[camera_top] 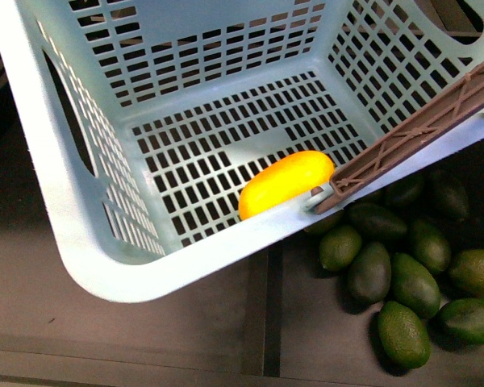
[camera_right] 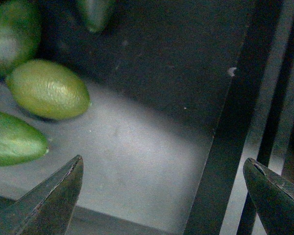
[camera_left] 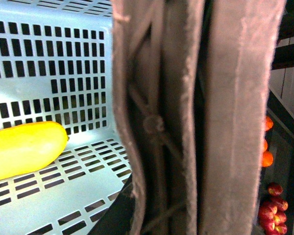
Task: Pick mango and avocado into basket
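The turquoise basket [camera_top: 105, 242] hangs tilted close to the front camera. The yellow mango [camera_top: 286, 184] lies on its slotted floor by the near wall, and shows again in the left wrist view as the mango [camera_left: 24, 147]. My left gripper [camera_left: 172, 196] is shut on the basket's brown handle [camera_left: 186, 117], which fills that view. Several avocados [camera_top: 403, 282] lie in a dark bin below the basket at the right. My right gripper [camera_right: 164, 169] is open above the bin floor, with nothing between its fingers; the nearest avocado [camera_right: 49, 89] lies apart from it.
A dark divider bar [camera_right: 225, 137] runs along the edge of the avocado bin. Red fruits [camera_left: 272, 210] and orange fruits [camera_left: 267, 142] sit in bins beyond the handle. The brown handle [camera_top: 419, 133] crosses over the basket's near right corner.
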